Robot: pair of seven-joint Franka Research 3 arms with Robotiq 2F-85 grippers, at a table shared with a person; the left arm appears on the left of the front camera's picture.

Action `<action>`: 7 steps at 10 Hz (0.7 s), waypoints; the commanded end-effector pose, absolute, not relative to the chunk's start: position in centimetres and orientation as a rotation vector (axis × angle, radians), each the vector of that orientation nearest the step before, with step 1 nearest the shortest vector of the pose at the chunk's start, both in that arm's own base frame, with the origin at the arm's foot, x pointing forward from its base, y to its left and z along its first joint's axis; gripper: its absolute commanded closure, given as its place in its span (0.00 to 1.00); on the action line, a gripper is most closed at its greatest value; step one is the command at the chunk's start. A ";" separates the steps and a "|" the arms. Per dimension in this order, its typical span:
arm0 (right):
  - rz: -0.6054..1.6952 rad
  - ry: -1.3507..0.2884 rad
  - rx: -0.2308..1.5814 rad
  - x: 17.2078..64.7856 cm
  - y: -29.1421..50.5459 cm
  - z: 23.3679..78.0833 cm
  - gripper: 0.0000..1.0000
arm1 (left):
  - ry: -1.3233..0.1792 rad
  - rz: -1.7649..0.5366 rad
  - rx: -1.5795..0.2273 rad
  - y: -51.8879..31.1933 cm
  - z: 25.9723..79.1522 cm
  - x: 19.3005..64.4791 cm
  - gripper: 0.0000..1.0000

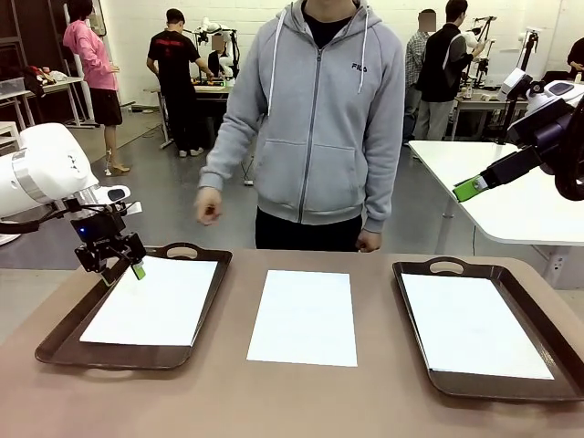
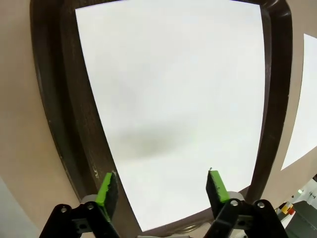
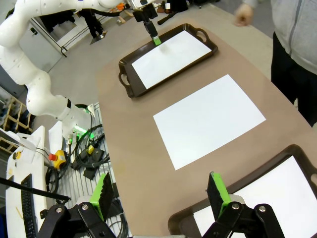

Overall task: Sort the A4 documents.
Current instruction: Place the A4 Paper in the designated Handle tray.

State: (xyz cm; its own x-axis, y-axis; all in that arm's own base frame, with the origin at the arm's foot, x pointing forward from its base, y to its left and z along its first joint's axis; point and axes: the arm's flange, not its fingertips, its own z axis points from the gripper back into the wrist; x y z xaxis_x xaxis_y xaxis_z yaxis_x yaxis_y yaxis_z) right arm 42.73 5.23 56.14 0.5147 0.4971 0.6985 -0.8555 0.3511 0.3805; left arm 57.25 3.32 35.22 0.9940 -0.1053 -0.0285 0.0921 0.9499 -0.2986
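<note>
We see a brown table [image 1: 228, 401] in a busy lab, with a person [image 1: 315, 119] in a grey hoodie standing at its 12 o'clock edge. Three A4 documents [image 1: 304, 318] lie flat. The middle one lies on the bare table at the centre. The left sheet [image 1: 155, 306] fills the left tray [image 1: 62, 339] at 8 o'clock, and the right sheet [image 1: 474, 324] fills the right tray [image 1: 422, 363] at 4 o'clock. The left pincer [image 1: 123, 271] hangs just over the left sheet's 11 o'clock corner, fingers apart with nothing between them. The right pincer [image 1: 471, 189] hangs high off the table at 2 o'clock, also spread and empty.
</note>
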 end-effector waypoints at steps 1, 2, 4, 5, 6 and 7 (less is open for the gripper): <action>0.936 -0.524 0.813 42.8 5.3 56.1 0.01 | 0.052 -0.069 -0.277 3.6 36.2 56.7 0.00; 0.936 -0.524 0.813 42.8 5.3 56.1 0.01 | 0.051 -0.070 -0.271 3.6 36.4 56.5 0.00; 0.936 -0.524 0.813 42.8 5.3 56.1 0.01 | 0.032 -0.066 -0.270 3.4 36.8 56.1 0.00; 0.936 -0.524 0.813 42.8 5.3 56.1 0.01 | 0.025 -0.066 -0.265 3.3 37.1 55.8 0.00; 0.936 -0.524 0.813 42.8 5.3 56.1 0.01 | 0.019 -0.063 -0.281 3.2 37.4 55.5 0.00; 0.936 -0.524 0.813 42.8 5.3 56.1 0.01 | -0.015 -0.027 -0.248 2.8 37.6 55.0 0.00</action>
